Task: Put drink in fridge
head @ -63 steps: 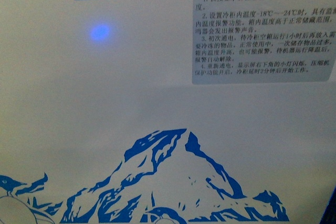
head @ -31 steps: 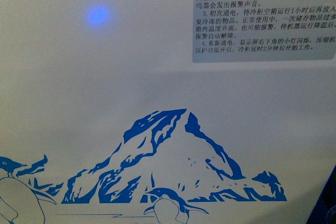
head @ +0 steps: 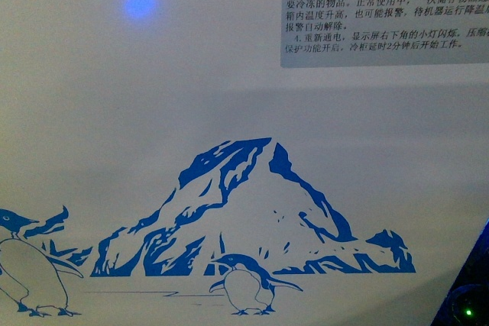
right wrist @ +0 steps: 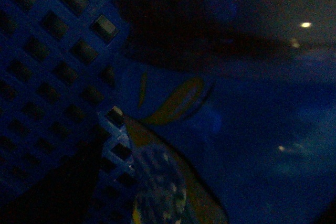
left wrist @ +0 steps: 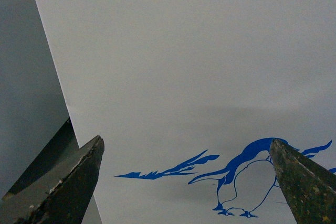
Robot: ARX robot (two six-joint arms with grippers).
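Note:
The fridge's white front wall [head: 114,150] fills the front view, with its blue mountain picture [head: 252,211], penguins [head: 244,288] and a grey instruction sticker [head: 382,13]. No arm shows there. In the left wrist view my left gripper [left wrist: 189,182] is open and empty. Its two dark fingertips [left wrist: 79,177] stand wide apart, facing the fridge wall [left wrist: 184,51] near a penguin drawing [left wrist: 247,182]. The right wrist view is very dim. A blue surface with a yellow curved mark [right wrist: 178,100], like the drink's label, shows close up. One of my right gripper's fingers shows as a dark shape at the lower left; the other cannot be made out.
A blue light spot [head: 140,3] glows on the fridge wall. A dark object with a small green light [head: 466,311] sits at the lower right corner. A plain grey surface [left wrist: 26,77] lies beside the fridge's edge. A blue lattice wall [right wrist: 52,51] shows beside the label.
In the front view the sticker and mountain have slid upward and the penguins have come fully into view, so the camera has sunk lower along the fridge wall.

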